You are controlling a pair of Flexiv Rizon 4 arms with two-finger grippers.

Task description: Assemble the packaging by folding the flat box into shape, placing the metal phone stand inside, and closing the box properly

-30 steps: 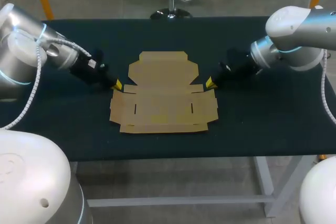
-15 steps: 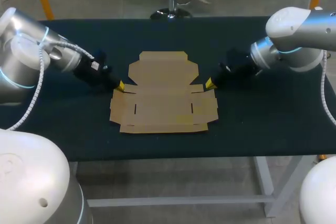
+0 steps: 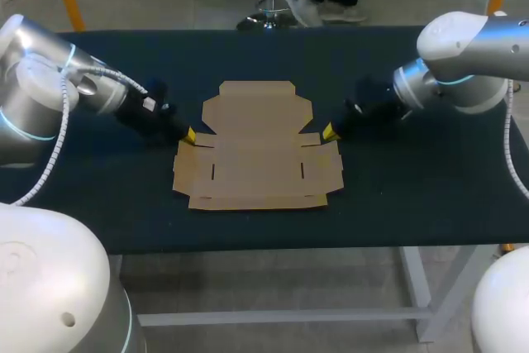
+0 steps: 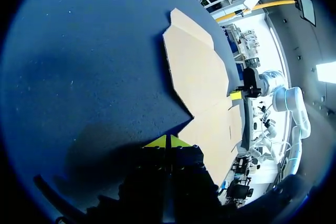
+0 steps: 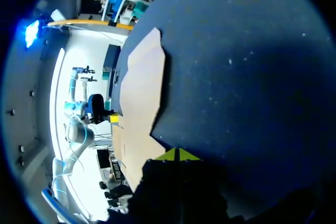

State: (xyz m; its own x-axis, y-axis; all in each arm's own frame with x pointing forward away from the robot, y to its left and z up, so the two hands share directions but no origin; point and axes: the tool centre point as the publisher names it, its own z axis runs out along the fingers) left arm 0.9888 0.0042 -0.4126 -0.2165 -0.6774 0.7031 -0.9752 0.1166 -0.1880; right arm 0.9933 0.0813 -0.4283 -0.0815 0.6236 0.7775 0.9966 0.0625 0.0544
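The flat box (image 3: 256, 159) is lying unfolded in the middle of the dark worktop (image 3: 413, 196). The left jaws are resting closed, tips together, just beside its left edge. The right jaws, closed likewise, are sitting just beside its right edge, holding nothing.

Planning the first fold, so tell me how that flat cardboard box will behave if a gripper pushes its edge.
The flat cardboard box looks thin and light, so it would probably slide on the table rather than fold. Its cut flaps and creases suggest it bends there and stays fairly stiff elsewhere. Lying flat, it is unlikely to tip.
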